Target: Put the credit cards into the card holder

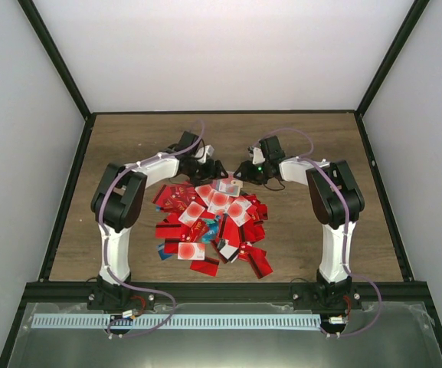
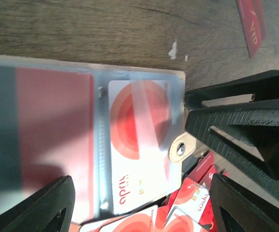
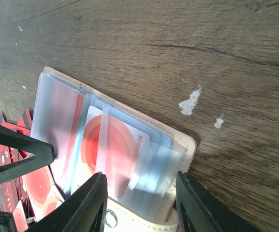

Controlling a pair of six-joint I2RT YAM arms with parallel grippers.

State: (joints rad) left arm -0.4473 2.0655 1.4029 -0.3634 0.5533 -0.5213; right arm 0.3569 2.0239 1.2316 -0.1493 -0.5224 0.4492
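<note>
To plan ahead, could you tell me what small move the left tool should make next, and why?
Probably lift the left tool toward the pile: its jaws stand open, and the white card lies inside a sleeve of the card holder.

The credit cards lay heaped at the middle of the tabletop, between the two arms. The card holder lay at the heap's far edge, partly on the cards, with the left tool at its left and the right tool at its right, clamped on its edge. One card sat in a sleeve inside the holder.
</note>
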